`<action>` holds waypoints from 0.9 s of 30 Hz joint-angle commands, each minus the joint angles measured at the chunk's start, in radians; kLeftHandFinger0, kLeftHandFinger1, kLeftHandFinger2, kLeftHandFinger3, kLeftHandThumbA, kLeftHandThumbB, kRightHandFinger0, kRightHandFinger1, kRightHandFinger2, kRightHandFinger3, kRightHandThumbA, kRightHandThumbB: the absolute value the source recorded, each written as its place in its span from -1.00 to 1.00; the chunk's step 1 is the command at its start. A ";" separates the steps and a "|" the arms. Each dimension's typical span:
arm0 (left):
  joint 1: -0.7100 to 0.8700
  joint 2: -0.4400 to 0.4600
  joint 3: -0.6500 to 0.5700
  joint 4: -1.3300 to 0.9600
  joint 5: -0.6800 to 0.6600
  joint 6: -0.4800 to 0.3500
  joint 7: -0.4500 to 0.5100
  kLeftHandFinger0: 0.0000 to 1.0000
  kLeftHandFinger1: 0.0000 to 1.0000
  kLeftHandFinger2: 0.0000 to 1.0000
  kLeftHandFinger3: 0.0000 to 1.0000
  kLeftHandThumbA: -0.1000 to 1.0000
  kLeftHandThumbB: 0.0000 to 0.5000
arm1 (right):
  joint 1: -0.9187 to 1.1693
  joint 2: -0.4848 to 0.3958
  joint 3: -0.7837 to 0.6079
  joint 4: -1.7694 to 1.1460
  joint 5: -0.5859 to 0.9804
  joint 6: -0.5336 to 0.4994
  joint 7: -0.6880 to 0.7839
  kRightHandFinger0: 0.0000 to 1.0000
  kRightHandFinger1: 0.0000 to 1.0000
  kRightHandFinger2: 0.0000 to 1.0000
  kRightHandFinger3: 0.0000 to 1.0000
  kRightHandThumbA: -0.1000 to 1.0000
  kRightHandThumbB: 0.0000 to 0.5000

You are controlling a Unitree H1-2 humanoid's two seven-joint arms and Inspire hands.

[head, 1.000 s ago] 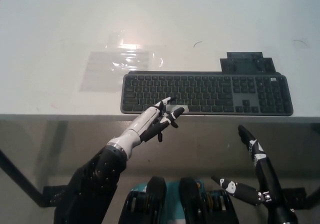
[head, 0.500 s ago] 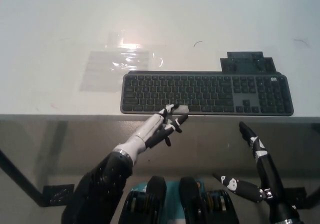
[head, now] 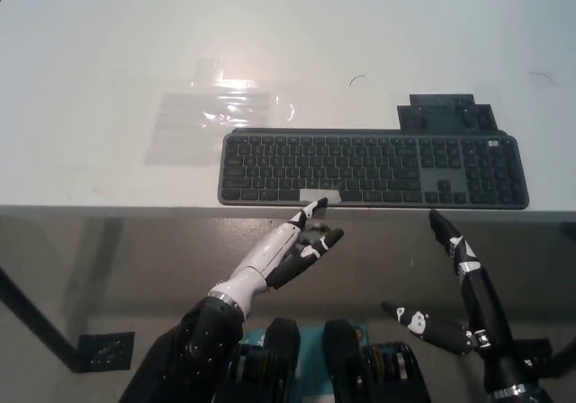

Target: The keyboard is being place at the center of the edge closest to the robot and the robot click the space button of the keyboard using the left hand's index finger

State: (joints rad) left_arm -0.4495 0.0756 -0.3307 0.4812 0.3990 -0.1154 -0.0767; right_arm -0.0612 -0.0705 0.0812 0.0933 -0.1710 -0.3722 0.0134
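Left hand (head: pixel 286 248) holds nothing: forefinger stretched forward, the others loosely curled, its tip just short of the keyboard (head: pixel 373 169). The pale space bar (head: pixel 319 195) lies straight ahead of that tip. The keyboard's long axis runs left-right along the table's (head: pixel 108 43) near edge. The right hand (head: pixel 470 282), fingers spread, rests farther off, low right.

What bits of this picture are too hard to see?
- Head view: the dark grey keyboard's letters are too small to read.
- The flat dark thing behind it is too blurry to name.
- Whether the white left hand touches the keyboard: the steep angle hides that.
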 commanded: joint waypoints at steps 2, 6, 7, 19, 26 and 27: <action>0.001 0.005 -0.003 0.121 0.000 0.004 -0.001 0.18 0.00 0.13 1.00 1.00 0.19 | -0.024 -0.004 0.005 -0.019 0.015 -0.009 0.012 1.00 1.00 1.00 1.00 1.00 0.74; -0.002 0.005 0.008 0.125 -0.012 0.005 -0.002 -0.78 -0.35 0.07 1.00 1.00 0.23 | -0.026 -0.007 0.007 -0.020 0.017 -0.008 0.017 1.00 1.00 1.00 1.00 1.00 0.74; 0.002 0.006 0.002 0.104 -0.002 0.016 -0.004 -0.68 -0.14 0.27 1.00 1.00 0.28 | -0.023 -0.008 0.008 -0.023 0.020 -0.007 0.020 1.00 1.00 1.00 1.00 1.00 0.74; 0.197 0.017 -0.055 -0.814 -0.180 0.135 -0.179 -1.00 -0.59 -0.03 1.00 1.00 0.51 | -0.022 -0.012 0.008 -0.028 0.010 0.014 0.022 1.00 1.00 1.00 1.00 1.00 0.72; 0.348 0.114 -0.084 -1.264 -0.259 0.176 -0.203 -1.00 -1.00 -0.97 1.00 1.00 0.58 | -0.006 -0.011 0.016 -0.001 0.023 -0.023 0.027 1.00 1.00 1.00 1.00 1.00 0.70; 0.365 0.125 -0.082 -1.281 -0.278 0.166 -0.196 -1.00 -1.00 -1.00 1.00 1.00 0.51 | 0.000 -0.010 0.017 -0.003 0.021 -0.020 0.027 1.00 1.00 1.00 1.00 1.00 0.69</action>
State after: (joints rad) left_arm -0.1977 0.0959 -0.3671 -0.0967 0.3424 -0.0735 -0.1344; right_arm -0.0562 -0.0773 0.0872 0.1133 -0.1671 -0.3644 0.0257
